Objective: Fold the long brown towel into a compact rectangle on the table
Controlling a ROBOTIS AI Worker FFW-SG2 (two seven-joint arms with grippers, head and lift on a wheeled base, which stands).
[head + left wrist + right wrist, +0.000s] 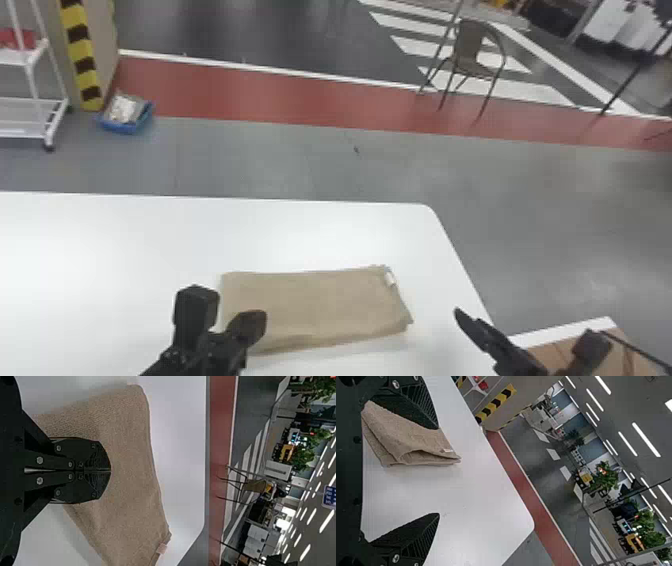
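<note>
Floor [320, 165]: grey, crossed by a red band [280, 92]; brown chair [467, 50] standing beyond, blue bin [127, 127] on the floor near the rack [32, 75]. Table [125, 240]: white, rounded far right corner. Towel [325, 305]: brown, lying on the table towards its right end, folded to a roughly rectangular shape, slightly slanted at the right; stacked layers visible along its edges in the right wrist view. Left gripper [252, 320]: over the towel's left part, jaws together; contact with the cloth cannot be told. Right gripper [510, 350]: right of the towel, apart from it, jaws wide apart, nothing between them. Pale tag [391, 279]: at the towel's far right corner.
</note>
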